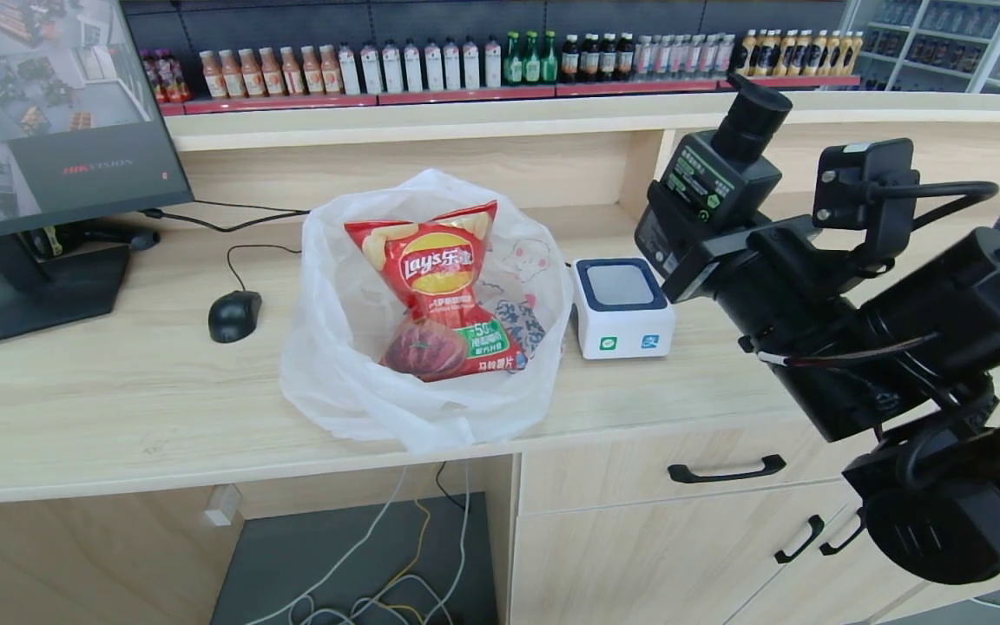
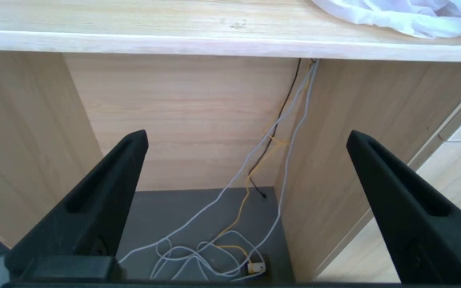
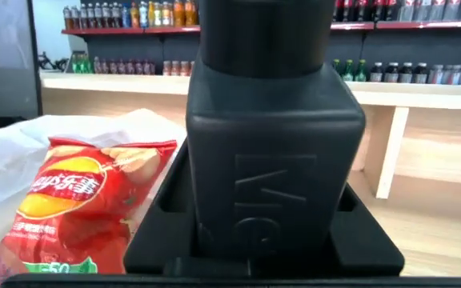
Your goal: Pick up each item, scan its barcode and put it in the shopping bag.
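Left gripper [image 2: 246, 140]: fingers apart | right gripper [image 1: 720, 260]: clamped on black scanner [image 1: 701, 187] | left of it: red crisp packet [image 1: 435, 291] in white plastic bag [image 1: 335, 356]

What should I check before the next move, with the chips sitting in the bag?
1. Chips bag inside the shopping bag: ok.
2. Shopping bag open at the top, sitting on the counter: ok.
3. Left tool open and empty, above counter height: ok.
4. Right tool shut on the handheld scanner: ok.
5. Chips barcode already scanned: cannot tell.
6. White desk scanner apart from the bag: ok.
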### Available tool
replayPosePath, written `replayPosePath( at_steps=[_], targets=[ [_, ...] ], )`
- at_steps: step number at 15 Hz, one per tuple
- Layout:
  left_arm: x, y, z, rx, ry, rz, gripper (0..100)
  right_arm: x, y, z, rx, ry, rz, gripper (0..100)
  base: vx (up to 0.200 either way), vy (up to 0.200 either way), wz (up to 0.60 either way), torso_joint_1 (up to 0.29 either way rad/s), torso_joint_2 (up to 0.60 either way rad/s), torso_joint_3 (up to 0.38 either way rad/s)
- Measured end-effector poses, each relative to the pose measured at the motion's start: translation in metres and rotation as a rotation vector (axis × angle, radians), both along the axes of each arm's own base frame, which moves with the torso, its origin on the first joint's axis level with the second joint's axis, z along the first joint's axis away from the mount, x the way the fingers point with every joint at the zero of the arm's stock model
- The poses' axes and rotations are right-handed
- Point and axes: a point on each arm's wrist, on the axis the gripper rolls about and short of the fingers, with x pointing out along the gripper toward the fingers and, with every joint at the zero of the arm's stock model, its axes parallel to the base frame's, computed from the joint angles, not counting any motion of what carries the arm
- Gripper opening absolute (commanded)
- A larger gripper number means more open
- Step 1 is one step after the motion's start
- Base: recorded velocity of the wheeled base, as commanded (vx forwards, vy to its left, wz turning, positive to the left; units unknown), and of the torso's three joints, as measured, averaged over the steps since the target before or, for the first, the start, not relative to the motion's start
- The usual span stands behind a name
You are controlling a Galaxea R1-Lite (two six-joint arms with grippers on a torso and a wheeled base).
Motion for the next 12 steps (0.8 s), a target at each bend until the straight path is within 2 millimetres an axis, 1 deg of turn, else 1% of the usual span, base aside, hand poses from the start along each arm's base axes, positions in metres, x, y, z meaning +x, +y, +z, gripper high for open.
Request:
replayPosePath(
  at_steps=[3, 6, 12],
  targets=[
    [0.000, 0.000, 0.000, 0.001, 0.000, 0.000, 100, 0.005, 0.001, 0.006, 0.054, -0.005, 0.007, 0, 0.000, 0.200, 0.00, -0.001, 0.00, 0.001],
    [0.000, 0.000, 0.000, 0.000, 0.000, 0.000, 100, 0.008, 0.005, 0.006, 0.066, -0.002, 0.005, 0, 0.000, 0.200, 0.00, 0.007, 0.00, -0.001],
    [0.000, 0.000, 0.000, 0.000, 0.000, 0.000, 100, 0.005, 0.014, 0.004, 0.065, 0.005, 0.035, 0, 0.000, 0.200, 0.00, 0.003, 0.01, 0.004]
  ],
)
